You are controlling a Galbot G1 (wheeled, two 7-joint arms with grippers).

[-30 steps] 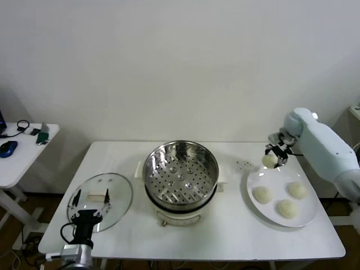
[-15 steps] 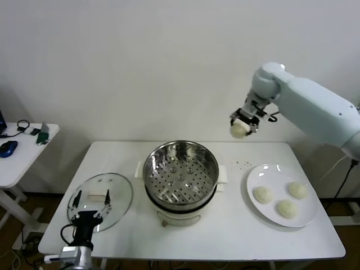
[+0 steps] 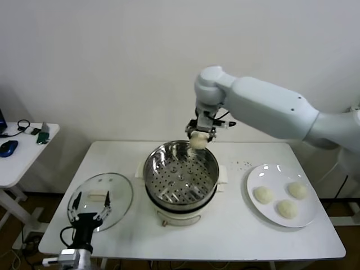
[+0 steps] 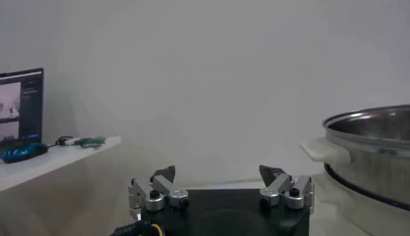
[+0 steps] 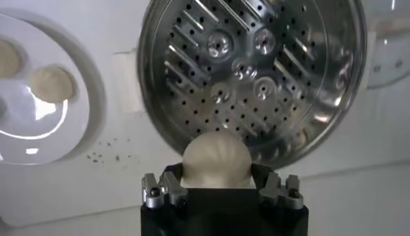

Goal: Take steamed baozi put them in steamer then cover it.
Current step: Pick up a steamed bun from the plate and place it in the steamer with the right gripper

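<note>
White wall behind, white table (image 3: 236, 225) below: your right gripper (image 3: 198, 135) pinches one baozi (image 3: 198, 141) above the far rim of the steamer (image 3: 180, 174). Judge it light, soft and easily dented, so grip its sides gently. Being round, it has no long axis; its base faces the perforated tray. Three buns (image 3: 262, 194) wait on the plate (image 3: 306, 216) at right. Your left gripper (image 3: 90, 213), fingers spread, hovers at the cover (image 3: 121, 194), near left.

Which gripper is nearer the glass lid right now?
Left. The left gripper hangs open over the near edge of the glass lid on the table. The right gripper is far off, holding a baozi above the back rim of the steamer.
</note>
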